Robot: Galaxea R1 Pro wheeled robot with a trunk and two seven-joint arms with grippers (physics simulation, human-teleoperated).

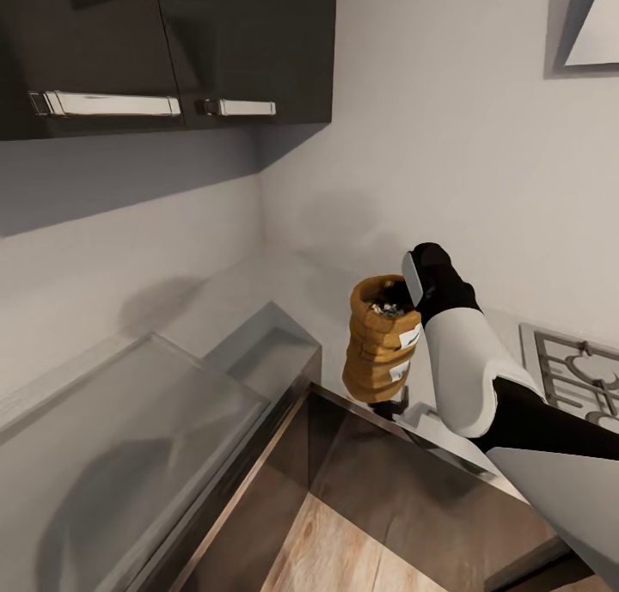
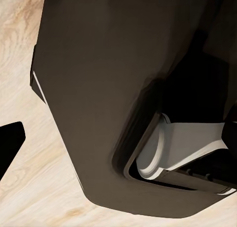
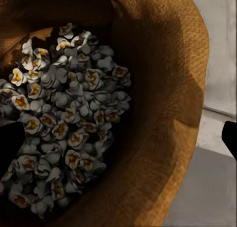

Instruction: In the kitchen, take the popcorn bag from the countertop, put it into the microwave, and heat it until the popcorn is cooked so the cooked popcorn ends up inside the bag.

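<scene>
Tan-brown popcorn bag [image 1: 380, 338] is standing on the desk [image 1: 129, 437], not held, with my right claw [image 1: 411, 293] over the rolled rim on the side facing the hob. Right claw is open, not gripping the popcorn bag; one pale finger shows by the rim, the other is hidden behind the cloth. Bag is upright, wrinkled sides, two white labels [image 1: 410, 337] facing my arm. Its mouth is open and the popcorn [image 3: 59, 113] sits heaped inside: whitish-grey pieces with yellow-orange centres, seen close from the right wrist view, all within the bag wall [image 3: 163, 113]. Bag stands near the inner corner of the grey steel-look desk, near the back wall, with the gas hob [image 1: 576, 373] off to the right and well apart from it. Dark wall cabinets [image 1: 172, 42] with steel bar handles [image 1: 107, 104] hang above to the left. Wood floor [image 1: 344, 549] shows under the desk edge. Left wrist view looks at a dark curved body panel [image 2: 98, 88] with wood floor beside it; a dark fingertip [image 2: 10, 143] pokes in at the frame edge, but I cannot tell whether the left claw is apart or together.
</scene>
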